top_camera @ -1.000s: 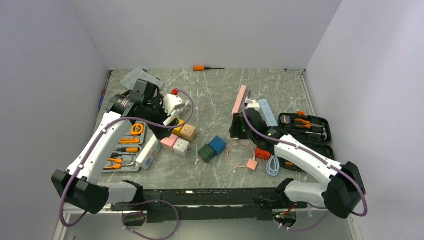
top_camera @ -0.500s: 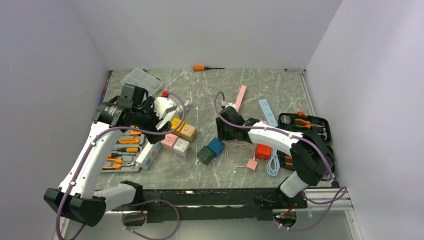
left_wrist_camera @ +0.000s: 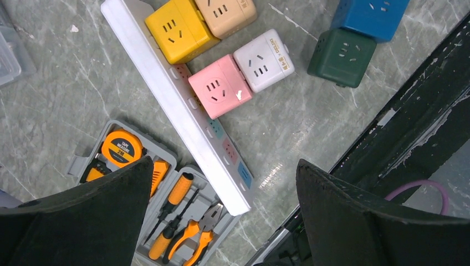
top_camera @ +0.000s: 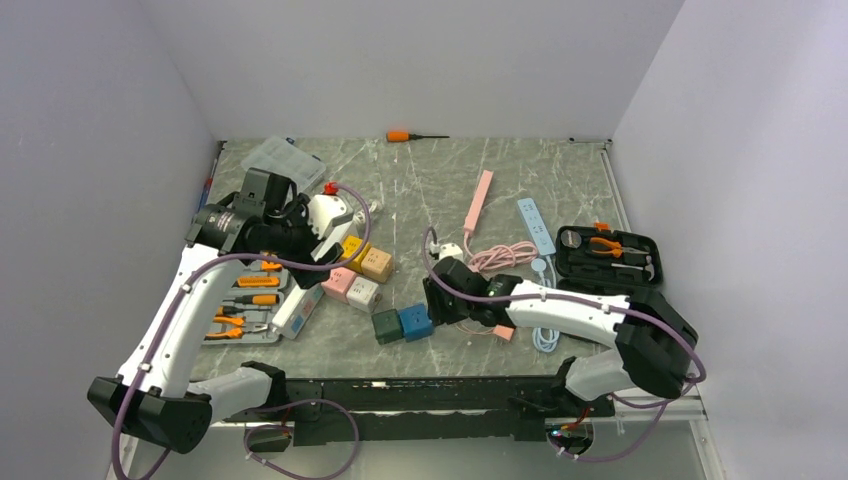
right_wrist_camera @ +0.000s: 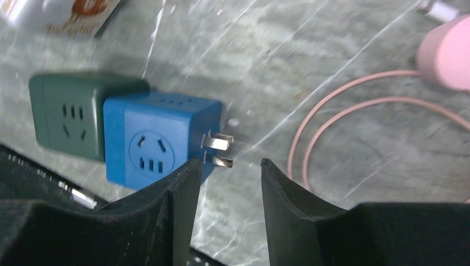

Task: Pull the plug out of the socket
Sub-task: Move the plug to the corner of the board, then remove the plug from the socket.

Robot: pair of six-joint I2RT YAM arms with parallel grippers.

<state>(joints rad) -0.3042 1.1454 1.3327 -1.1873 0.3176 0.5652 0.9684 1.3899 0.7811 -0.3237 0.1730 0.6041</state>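
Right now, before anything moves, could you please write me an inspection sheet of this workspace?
Surface: grey marbled table, no spill seen.
Job's things: white socket strip lies on the table; yellow cube and pink cube sit against it, plugged or not cannot be told.
Clutter: beige cube, white cube; blue cube loose, prongs bare, beside green cube; black case; orange screwdriver at the back.
Grippers: left tool wide open over the strip; right tool open, empty, at the blue cube's prongs.
Cables: pink cable coiled on the table.
Surroundings: plain walls on three sides; nothing else seen.
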